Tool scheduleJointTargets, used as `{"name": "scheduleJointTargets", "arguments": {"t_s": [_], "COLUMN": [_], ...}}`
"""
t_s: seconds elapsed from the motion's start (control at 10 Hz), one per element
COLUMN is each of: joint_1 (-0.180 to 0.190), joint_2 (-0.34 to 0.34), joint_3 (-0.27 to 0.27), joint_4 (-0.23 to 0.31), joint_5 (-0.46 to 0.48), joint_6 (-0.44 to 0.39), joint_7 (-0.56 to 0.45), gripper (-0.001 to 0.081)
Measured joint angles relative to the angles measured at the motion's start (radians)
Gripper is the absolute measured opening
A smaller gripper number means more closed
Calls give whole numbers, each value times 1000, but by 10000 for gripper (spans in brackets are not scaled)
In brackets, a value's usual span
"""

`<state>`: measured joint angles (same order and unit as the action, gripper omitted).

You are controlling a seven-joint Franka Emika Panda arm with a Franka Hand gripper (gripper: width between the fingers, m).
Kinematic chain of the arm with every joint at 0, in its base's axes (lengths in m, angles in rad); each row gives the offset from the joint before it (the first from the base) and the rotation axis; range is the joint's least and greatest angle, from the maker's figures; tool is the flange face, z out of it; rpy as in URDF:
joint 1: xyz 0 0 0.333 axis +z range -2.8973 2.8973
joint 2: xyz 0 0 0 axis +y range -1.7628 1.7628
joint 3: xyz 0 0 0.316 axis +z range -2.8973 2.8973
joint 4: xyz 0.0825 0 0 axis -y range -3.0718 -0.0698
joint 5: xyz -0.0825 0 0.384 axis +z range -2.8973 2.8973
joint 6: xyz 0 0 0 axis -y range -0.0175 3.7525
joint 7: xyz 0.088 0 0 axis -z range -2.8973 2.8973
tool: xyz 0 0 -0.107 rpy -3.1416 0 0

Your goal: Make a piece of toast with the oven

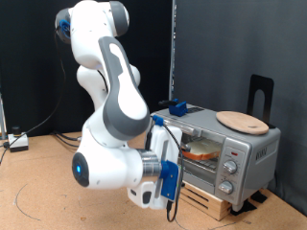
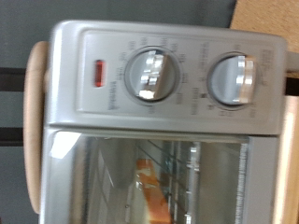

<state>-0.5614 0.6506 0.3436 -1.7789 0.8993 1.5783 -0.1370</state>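
The silver toaster oven point(image 1: 225, 153) stands on a low wooden pallet at the exterior view's right. Its glass door looks closed. The piece of toast point(image 1: 200, 149) lies inside on the rack, seen through the glass, and shows in the wrist view point(image 2: 149, 191) too. My gripper point(image 1: 173, 203) hangs just in front of the oven's door, at the exterior view's left of the knob panel point(image 1: 228, 168). No fingers show in the wrist view, which looks closely at two knobs point(image 2: 152, 75) and a red indicator light point(image 2: 97, 73) on the oven point(image 2: 112, 47).
A round light wooden plate point(image 1: 242, 122) lies on top of the oven; its edge shows in the wrist view point(image 2: 35, 121). A black stand point(image 1: 261, 96) rises behind the oven. Cables point(image 1: 19, 142) lie on the table at the exterior view's left.
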Motion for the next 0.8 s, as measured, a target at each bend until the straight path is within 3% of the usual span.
{"name": "scheduleJointTargets", "arguments": {"t_s": [0.4, 0.8], "joint_1": [24, 40], "joint_2": [142, 190], "joint_3": [-5, 11], "joint_4": [104, 122], "joint_5": [-80, -83], "joint_6": [1, 1], "joint_7": [17, -30], "gripper": [809, 809]}}
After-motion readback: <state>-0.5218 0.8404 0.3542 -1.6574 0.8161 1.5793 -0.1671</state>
